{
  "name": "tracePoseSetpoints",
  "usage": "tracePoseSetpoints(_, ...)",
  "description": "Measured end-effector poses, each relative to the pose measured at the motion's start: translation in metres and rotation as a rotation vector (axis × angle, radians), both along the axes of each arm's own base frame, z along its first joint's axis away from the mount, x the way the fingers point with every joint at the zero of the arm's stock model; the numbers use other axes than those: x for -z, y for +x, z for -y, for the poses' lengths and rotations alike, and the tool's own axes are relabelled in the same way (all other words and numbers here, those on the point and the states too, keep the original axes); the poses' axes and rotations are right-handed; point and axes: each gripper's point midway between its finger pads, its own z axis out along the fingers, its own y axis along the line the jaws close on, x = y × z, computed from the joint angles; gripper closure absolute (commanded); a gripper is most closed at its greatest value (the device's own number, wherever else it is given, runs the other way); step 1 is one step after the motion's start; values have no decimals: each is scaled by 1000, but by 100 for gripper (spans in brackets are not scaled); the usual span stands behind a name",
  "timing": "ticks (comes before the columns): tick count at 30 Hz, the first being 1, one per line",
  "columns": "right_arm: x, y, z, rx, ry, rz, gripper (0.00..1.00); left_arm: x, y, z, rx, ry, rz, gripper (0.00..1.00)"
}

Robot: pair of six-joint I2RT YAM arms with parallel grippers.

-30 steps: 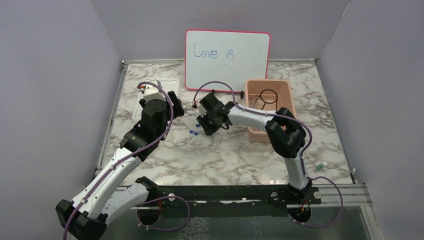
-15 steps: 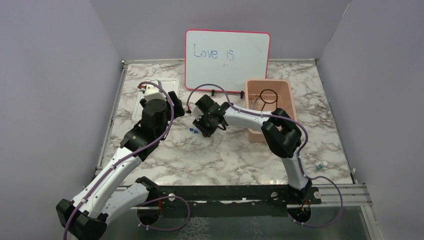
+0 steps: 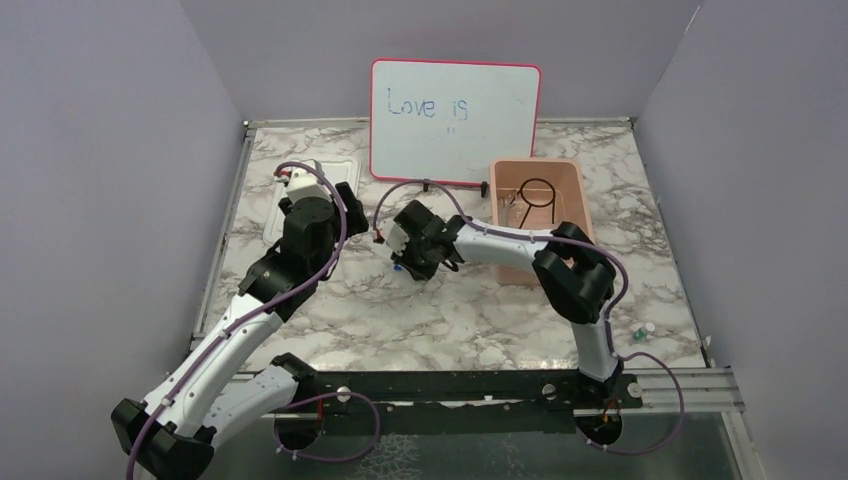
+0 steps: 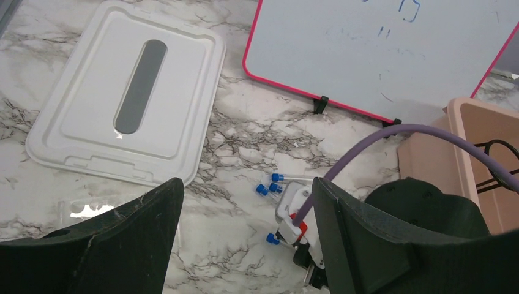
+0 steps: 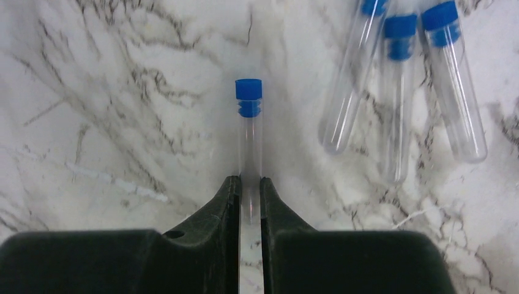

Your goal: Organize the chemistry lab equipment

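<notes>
Pinching a blue-capped tube [image 5: 249,122], right fingers [image 5: 223,208]; left fingers [image 4: 141,236] spread apart; whiteboard [image 3: 455,120] lettered "Love is".

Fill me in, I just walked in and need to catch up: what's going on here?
The right gripper is shut on a clear blue-capped tube lying on the marble table, with three more tubes beside it. The left gripper is open and empty, hovering near the white lid. The black wire ring already sits in the pink tub.
</notes>
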Motion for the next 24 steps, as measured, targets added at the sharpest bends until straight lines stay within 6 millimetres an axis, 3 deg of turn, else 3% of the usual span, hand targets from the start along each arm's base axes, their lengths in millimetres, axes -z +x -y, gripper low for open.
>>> tracePoseSetpoints(5, -14, -19, 18, 13, 57, 19, 89, -6, -2, 0, -14, -36, -7, 19)
tracePoseSetpoints(8, -40, -23, 20, 46, 167, 73, 89, -7, -3, 5, 1, -71, -21, 14)
tracePoseSetpoints(10, -62, -24, 19, 72, 257, 116, 89, -6, -4, 12, 25, -102, -35, 2)
tracePoseSetpoints(15, -109, -25, 19, 129, 479, 216, 89, -1, -11, 44, 184, -171, -82, 1)
tracePoseSetpoints(19, -134, -29, 23, 148, 604, 268, 89, -6, -18, 71, 336, -219, -91, 8)
tracePoseSetpoints(24, -164, -27, 21, 148, 704, 327, 89, -7, -19, 103, 478, -256, -159, 24)
